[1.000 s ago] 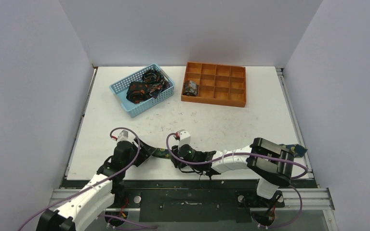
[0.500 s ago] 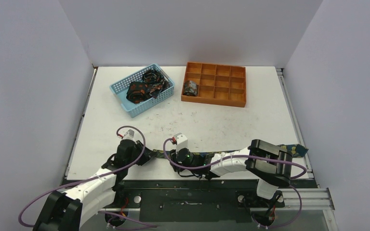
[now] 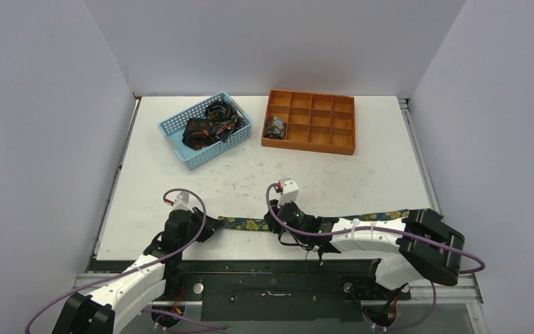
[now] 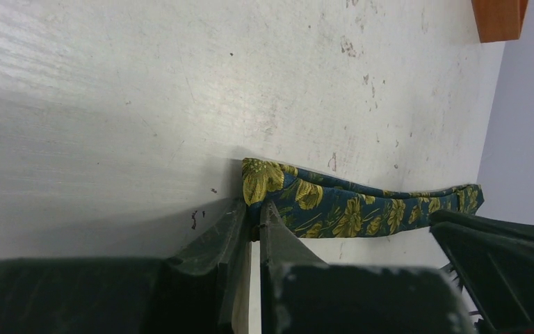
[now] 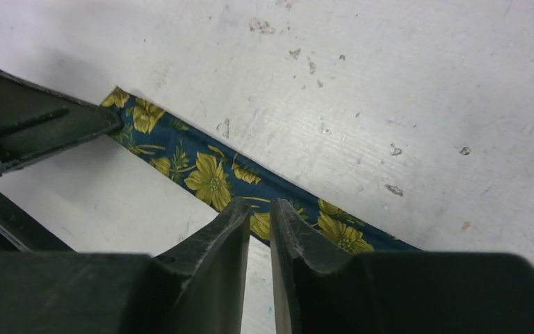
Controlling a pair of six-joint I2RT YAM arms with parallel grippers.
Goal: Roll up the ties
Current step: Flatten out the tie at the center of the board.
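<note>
tie [image 3: 247, 224]: yellow-flowered dark strip lying flat on bench [image 3: 334, 174], lower middle of top view | left hand [image 4: 254, 209]: clamped on the strip's left end | right hand [image 5: 259, 212]: fingers nearly closed above the strip, further right

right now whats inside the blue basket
A tangled pile of dark ties with orange print lies inside the light-blue mesh basket. The top layers cover whatever lies beneath, so how many ties there are, and the basket's floor, cannot be seen.
</note>
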